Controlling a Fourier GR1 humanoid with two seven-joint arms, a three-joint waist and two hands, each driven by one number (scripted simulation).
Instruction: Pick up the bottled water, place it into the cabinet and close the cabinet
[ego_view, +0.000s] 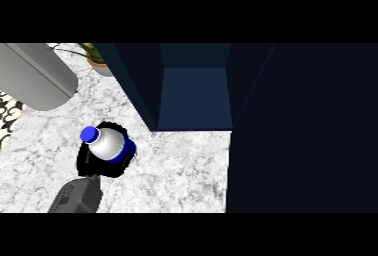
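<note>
The bottled water (109, 143) has a silver body, a blue cap and a blue label, and it tilts toward the upper left. My left hand (100, 165) is shut on it from below and behind, its black fingers curled round the body. Hand and bottle are over the white marble counter (177, 170), left of the cabinet's front. The dark navy cabinet (196, 95) stands open, and its lighter blue inside shows nothing in it. Its open door (303, 130) fills the right side of the view. My right hand does not show.
A large grey cylinder (37, 75) lies at the upper left of the counter. A potted plant (100, 62) stands behind it, beside the cabinet's left wall (133, 85). A black-and-white patterned thing (7, 115) sits at the left edge.
</note>
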